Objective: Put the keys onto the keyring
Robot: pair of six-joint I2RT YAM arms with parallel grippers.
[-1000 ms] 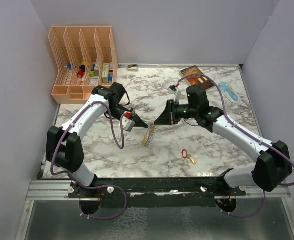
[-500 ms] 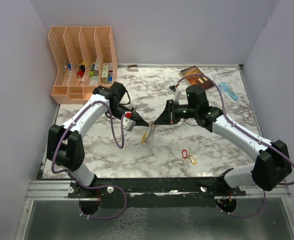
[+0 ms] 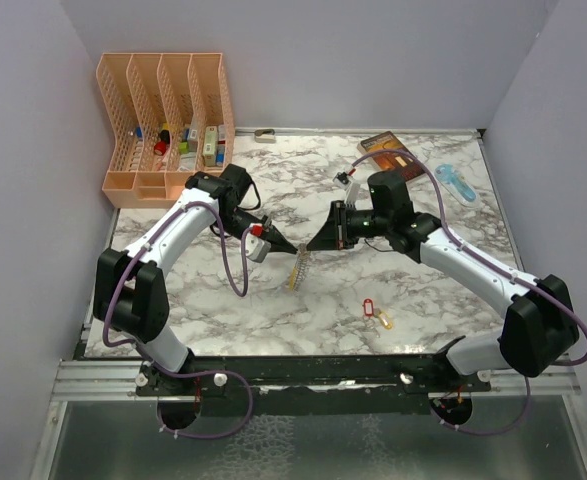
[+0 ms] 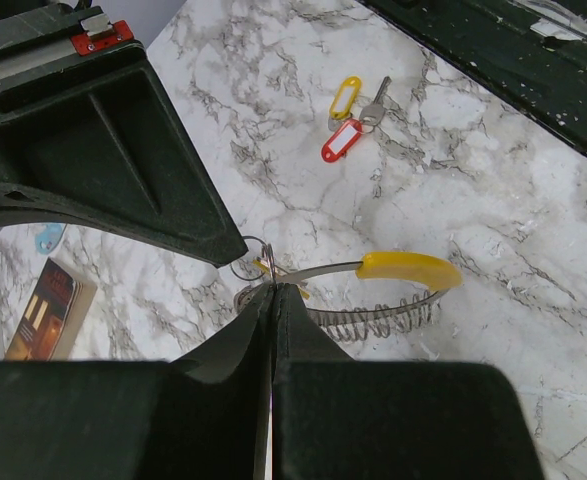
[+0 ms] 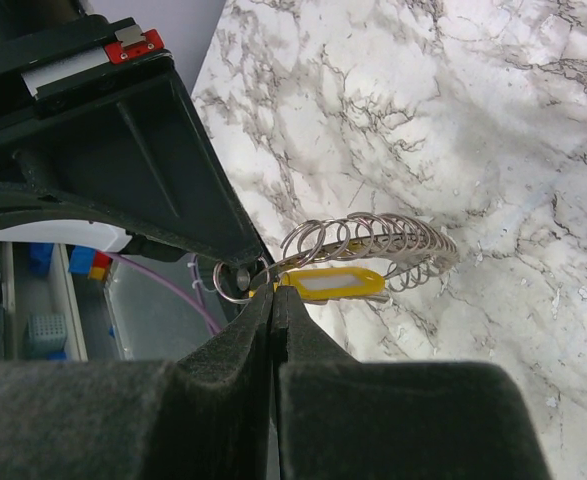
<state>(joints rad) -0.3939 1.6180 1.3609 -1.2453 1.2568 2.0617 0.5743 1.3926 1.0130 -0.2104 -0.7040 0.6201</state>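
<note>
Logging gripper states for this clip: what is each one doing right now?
Left gripper: closed on the keyring.
Right gripper: closed on the keyring too.

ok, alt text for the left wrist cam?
The left gripper, shut, pinches the keyring at its wire band, tip to tip with the right gripper over a marble table. Two keys with yellow and red tags lie farther off on the marble.

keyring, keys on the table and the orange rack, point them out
keyring (image 4: 408,268): left wrist view, on its yellow curved segment
keys (image 4: 341,141): left wrist view, on the red tag
rack (image 3: 211,95): top external view, on its right outer wall
</note>
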